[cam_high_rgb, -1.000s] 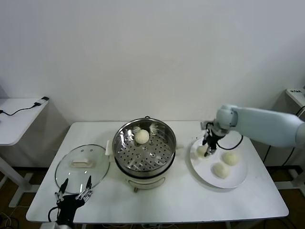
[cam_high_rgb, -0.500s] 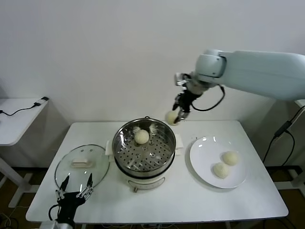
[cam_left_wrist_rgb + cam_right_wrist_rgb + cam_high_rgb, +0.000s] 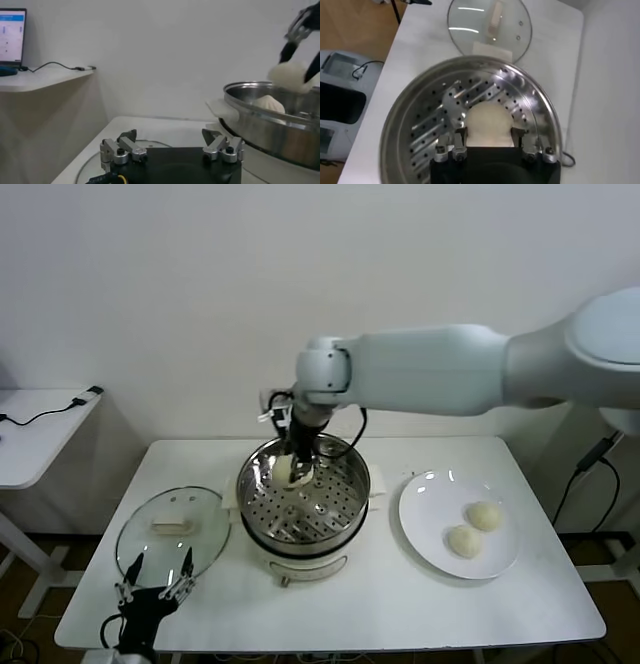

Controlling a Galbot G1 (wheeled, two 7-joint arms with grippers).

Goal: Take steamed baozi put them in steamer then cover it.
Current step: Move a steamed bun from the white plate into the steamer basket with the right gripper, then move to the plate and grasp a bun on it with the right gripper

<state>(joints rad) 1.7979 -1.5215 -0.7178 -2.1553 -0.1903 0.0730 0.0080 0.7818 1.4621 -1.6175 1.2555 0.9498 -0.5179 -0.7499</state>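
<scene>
My right gripper (image 3: 299,461) is shut on a steamed baozi (image 3: 489,124) and holds it level with the steamer's rim, at its back left. In the left wrist view the held baozi (image 3: 289,77) hangs just above a second one (image 3: 268,104) lying in the basket. Two more baozi (image 3: 484,515) (image 3: 463,541) lie on the white plate (image 3: 425,519) at the right. The glass cover (image 3: 172,534) lies flat on the table left of the steamer. My left gripper (image 3: 155,580) is open and empty at the table's front left edge, just in front of the cover.
The steamer sits on a white pot base (image 3: 305,564) at the table's centre. A second white table (image 3: 35,434) with a cable stands at the far left. A wall lies close behind the table.
My right arm lifted a baozi off the plate, carried it up and left over the steamer, and lowered it towards the basket's back left. The left arm has not moved.
</scene>
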